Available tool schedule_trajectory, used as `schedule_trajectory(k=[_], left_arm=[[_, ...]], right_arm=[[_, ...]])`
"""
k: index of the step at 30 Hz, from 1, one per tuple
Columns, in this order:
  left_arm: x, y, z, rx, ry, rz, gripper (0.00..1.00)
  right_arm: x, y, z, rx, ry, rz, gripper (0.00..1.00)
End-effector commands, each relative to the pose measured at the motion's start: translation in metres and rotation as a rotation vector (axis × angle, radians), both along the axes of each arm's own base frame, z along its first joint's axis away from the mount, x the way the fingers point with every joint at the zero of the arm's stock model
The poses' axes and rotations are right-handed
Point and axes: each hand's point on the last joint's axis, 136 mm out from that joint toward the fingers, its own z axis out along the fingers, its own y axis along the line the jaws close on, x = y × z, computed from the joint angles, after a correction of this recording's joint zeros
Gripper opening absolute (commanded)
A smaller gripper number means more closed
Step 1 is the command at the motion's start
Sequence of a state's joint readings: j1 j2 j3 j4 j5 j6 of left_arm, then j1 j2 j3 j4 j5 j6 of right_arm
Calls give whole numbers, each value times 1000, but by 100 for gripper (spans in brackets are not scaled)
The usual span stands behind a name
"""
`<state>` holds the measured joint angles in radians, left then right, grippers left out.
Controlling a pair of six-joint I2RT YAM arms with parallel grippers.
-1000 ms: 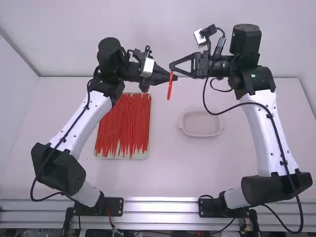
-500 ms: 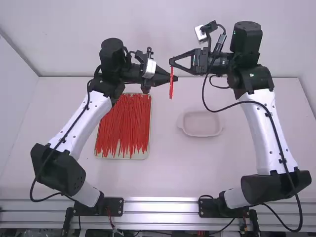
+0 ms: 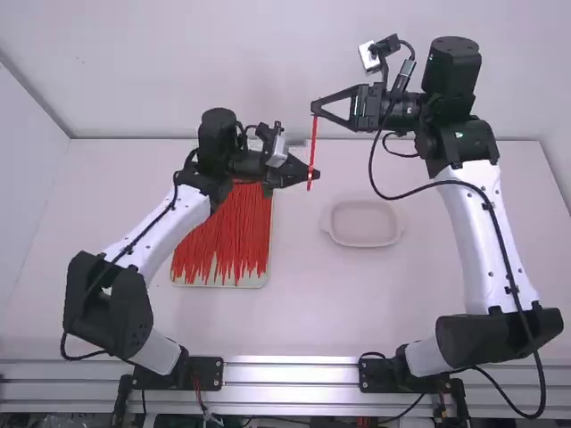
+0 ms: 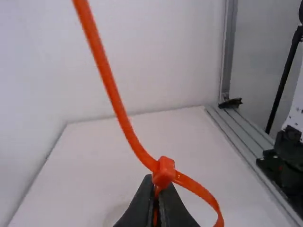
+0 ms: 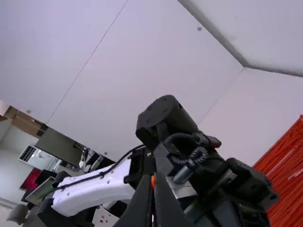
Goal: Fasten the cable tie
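Observation:
An orange cable tie (image 3: 311, 152) hangs upright in the air above the table, between my two grippers. My right gripper (image 3: 315, 109) is shut on the strap's top end; a bit of orange shows between its fingers (image 5: 146, 201). My left gripper (image 3: 301, 172) is shut on the tie just below its square head (image 4: 164, 171). From the head the strap (image 4: 111, 90) rises steeply, and a small loop (image 4: 206, 196) curves off to one side. The right wrist view looks across at the left arm (image 5: 165, 118).
A tray (image 3: 219, 284) with many loose red cable ties (image 3: 227, 223) lies on the table under the left arm. A shallow white bowl (image 3: 361, 223) sits to its right, below the right gripper. The table's front half is bare.
My left gripper has dropped lower and nearer the tray with the tie's head. The right gripper has risen a little with the strap end, so the tie hangs longer between them.

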<state>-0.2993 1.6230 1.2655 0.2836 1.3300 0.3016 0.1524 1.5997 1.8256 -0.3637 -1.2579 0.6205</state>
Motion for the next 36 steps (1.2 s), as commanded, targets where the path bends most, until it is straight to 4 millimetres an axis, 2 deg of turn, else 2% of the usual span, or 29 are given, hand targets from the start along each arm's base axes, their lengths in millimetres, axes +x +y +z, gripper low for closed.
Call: schedule_trajectory(k=[1, 10, 16, 17, 18, 21, 23, 25, 26, 28, 33, 36], left_arm=[[-5, -3, -26, 20, 159, -23, 2], [-7, -5, -27, 13, 220, -25, 2], [-6, -5, -24, 6, 219, -24, 2], [-6, -5, -21, 1, 220, -23, 2], [-6, -5, -14, -13, 213, -25, 2], [-5, -4, 2, -48, 183, -25, 2], [-3, 0, 9, -64, 162, -18, 2], [0, 8, 26, -99, 133, -5, 2], [0, 13, 35, -119, 120, 1, 2], [0, 22, 49, -149, 104, 13, 2], [-4, 39, 75, -193, 76, 22, 2], [-7, 40, 87, -202, 65, 13, 2]], right_arm=[[-11, -4, 22, 21, -84, 26, 0], [-9, -10, 40, 55, -127, 20, 0], [-12, -15, 42, 56, -172, 45, 0], [-15, -15, 42, 55, -188, 59, 4], [-15, -14, 41, 53, -196, 64, 12], [-13, -18, 38, 47, -180, 52, 25], [-12, -20, 35, 43, -173, 48, 28], [-14, -24, 31, 40, -157, 61, 38], [-14, -26, 28, 36, -146, 60, 48], [-16, -29, 23, 33, -142, 66, 56], [-17, -34, 9, 15, -117, 61, 58], [-22, -29, 3, 10, -97, 78, 58]])
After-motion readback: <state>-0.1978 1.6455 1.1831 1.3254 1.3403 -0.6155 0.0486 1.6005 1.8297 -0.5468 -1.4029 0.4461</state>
